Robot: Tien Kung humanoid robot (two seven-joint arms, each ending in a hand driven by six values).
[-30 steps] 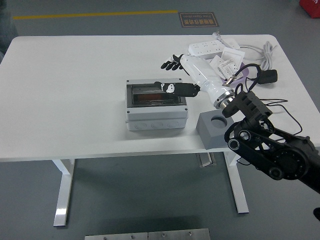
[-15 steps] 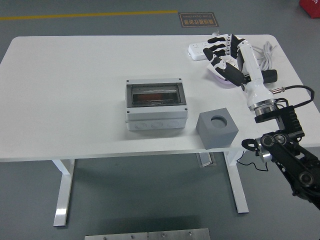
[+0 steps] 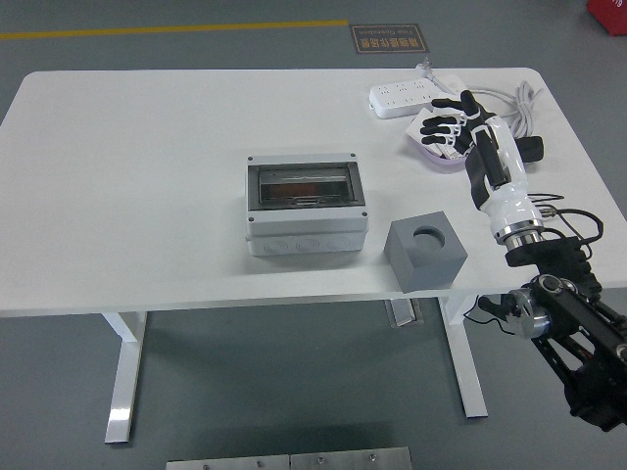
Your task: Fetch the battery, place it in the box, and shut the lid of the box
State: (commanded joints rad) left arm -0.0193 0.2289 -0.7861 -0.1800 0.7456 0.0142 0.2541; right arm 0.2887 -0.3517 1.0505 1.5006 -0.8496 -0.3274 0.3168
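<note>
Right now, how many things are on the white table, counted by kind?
Grey box with clear lid: 1
Grey block with a round hole: 1
White power strip: 1
Black plug on a cable: 1
Small packets under the right hand, too hidden to count apart: 1 pile
Purple bowl holding the packets: 1
Total: 6 things, counting the pile as one.

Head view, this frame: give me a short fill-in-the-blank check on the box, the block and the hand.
1. The lid of the box is ____.
2. The grey block with a round hole sits to the box's ____.
3. The right hand holds ____.
4. The white power strip lies near the table's ____ edge.

Missing words: closed; right; nothing; far
</note>
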